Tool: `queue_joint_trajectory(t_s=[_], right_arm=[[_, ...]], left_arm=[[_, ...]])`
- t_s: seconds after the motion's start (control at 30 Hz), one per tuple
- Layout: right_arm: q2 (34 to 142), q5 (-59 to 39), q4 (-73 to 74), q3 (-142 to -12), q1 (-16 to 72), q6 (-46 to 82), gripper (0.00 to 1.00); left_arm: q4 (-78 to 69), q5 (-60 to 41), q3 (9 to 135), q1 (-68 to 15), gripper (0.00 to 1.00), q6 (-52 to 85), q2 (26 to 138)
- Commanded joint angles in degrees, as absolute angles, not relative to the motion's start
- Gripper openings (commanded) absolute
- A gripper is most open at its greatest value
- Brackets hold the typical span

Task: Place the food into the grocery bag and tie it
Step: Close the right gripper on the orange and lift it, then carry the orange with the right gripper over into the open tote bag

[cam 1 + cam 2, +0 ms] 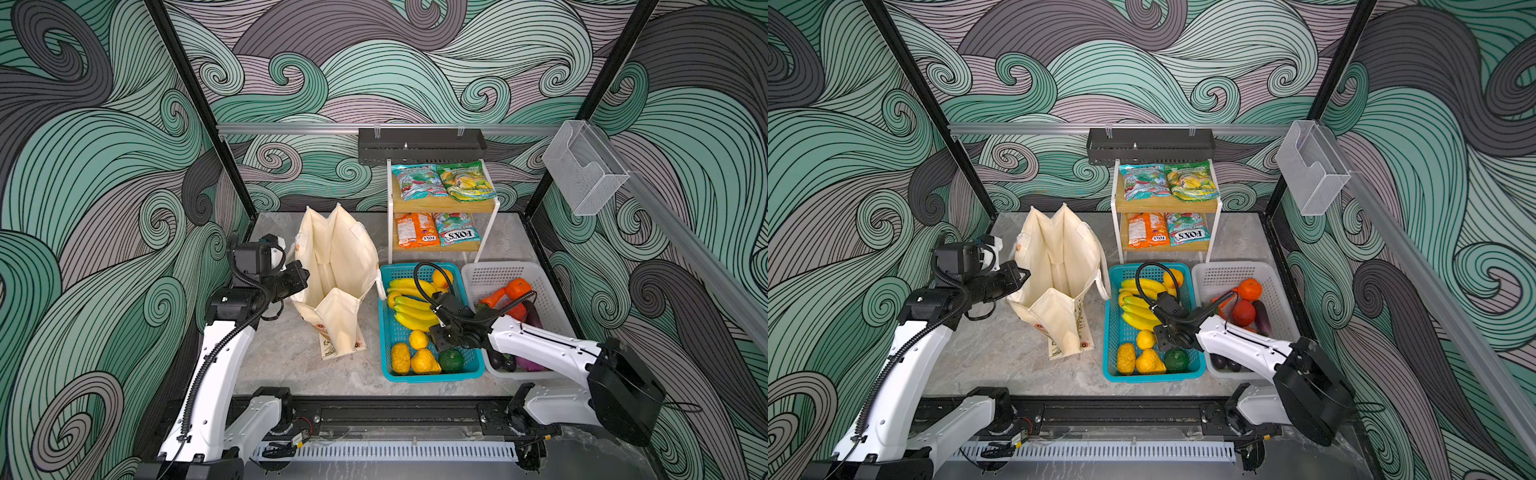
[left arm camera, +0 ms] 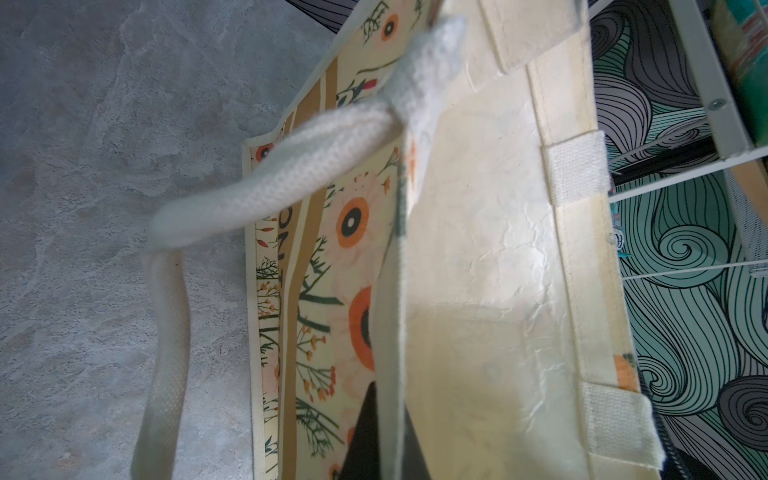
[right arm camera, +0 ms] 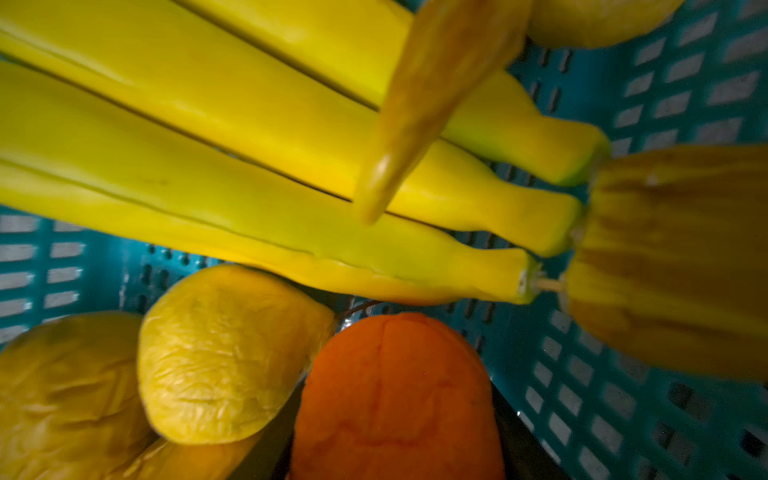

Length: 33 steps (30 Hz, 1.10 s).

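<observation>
The grocery bag (image 1: pixel 345 257) (image 1: pixel 1059 249) stands open at the left, cream with a floral outside (image 2: pixel 324 291) and a white rope handle (image 2: pixel 291 166). My left gripper (image 1: pixel 305 276) (image 2: pixel 388 444) is shut on the bag's near-left rim, one black finger on each side of the cloth. The food fills the teal basket (image 1: pixel 428 377) (image 3: pixel 623 415): yellow bananas (image 1: pixel 409 309) (image 3: pixel 208 145), a yellow lemon (image 3: pixel 224 353) and an orange fruit (image 3: pixel 395 395). Down in this basket, my right gripper (image 1: pixel 438 336) (image 3: pixel 395 444) has its fingers against both sides of the orange fruit, which rests among the others.
A white basket (image 1: pixel 498 270) of orange, red and purple vegetables stands right of the teal one, under my right arm. A two-tier shelf (image 1: pixel 440 203) at the back holds several snack packets (image 1: pixel 415 180). Marbled table (image 1: pixel 291 357) lies in front of the bag.
</observation>
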<state>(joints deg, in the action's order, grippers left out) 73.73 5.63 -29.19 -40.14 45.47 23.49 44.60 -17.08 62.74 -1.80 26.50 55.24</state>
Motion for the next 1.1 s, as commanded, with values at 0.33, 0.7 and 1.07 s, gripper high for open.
queue_joint_trajectory(t_s=[0.33,0.7,1.07], right_arm=[[60.1,3.6,-34.6,-45.5,45.0,23.2,0.53],[65.1,-3.2,-34.4,-66.9,44.4,22.0,0.52],[87.1,-6.5,-30.6,-93.0,49.5,21.2,0.5]], left_arm=[[42.4,-17.9,63.6,-2.3,0.0,25.8,53.8],[40.8,-20.6,62.7,-2.5,0.0,27.0,53.5],[42.7,-21.9,63.8,-3.7,0.0,25.3,56.2]])
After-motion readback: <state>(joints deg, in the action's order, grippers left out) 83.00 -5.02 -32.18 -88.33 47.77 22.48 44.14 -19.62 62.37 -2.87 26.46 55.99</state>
